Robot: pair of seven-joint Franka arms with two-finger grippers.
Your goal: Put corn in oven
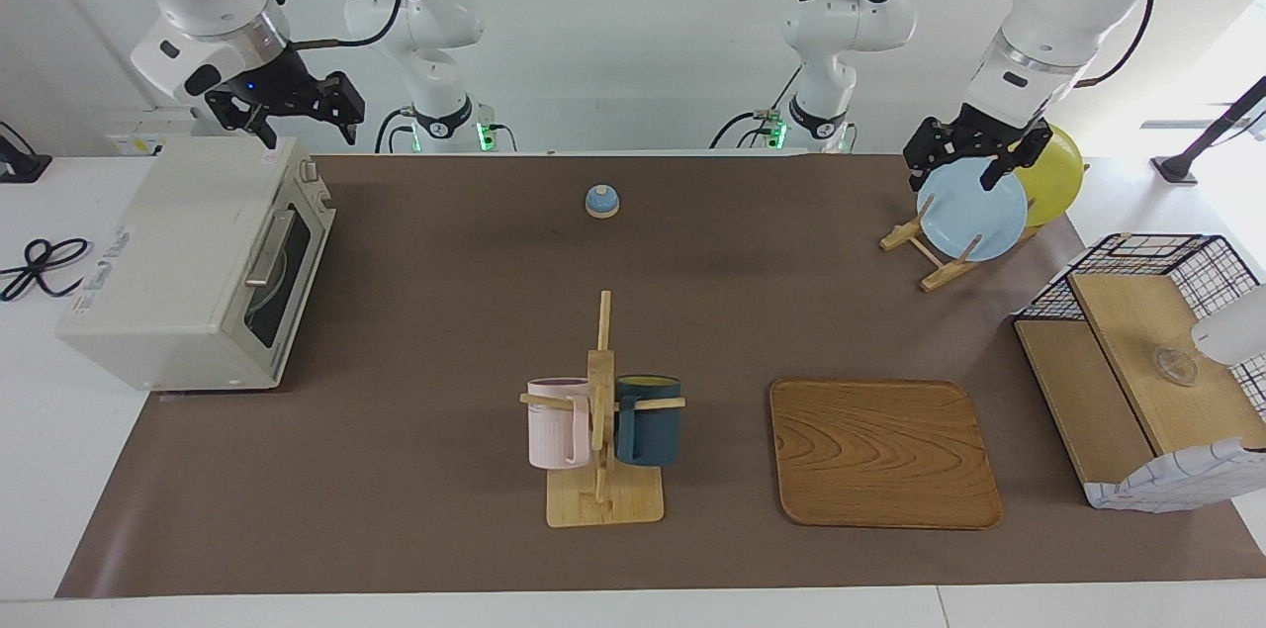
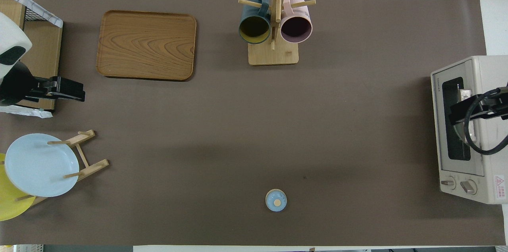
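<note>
Oven [image 1: 188, 272] door shut, corn unseen; both arms' jaws open, gripping nothing.

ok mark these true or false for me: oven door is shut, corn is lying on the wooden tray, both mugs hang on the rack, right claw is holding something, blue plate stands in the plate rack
1. The oven door is shut: true.
2. The corn lies on the wooden tray: false, the tray is bare and no corn shows in either view.
3. Pink mug and dark blue mug hang on the mug rack: true.
4. The right claw holds something: false, it is open and empty above the oven.
5. The blue plate stands in the plate rack: true.
</note>
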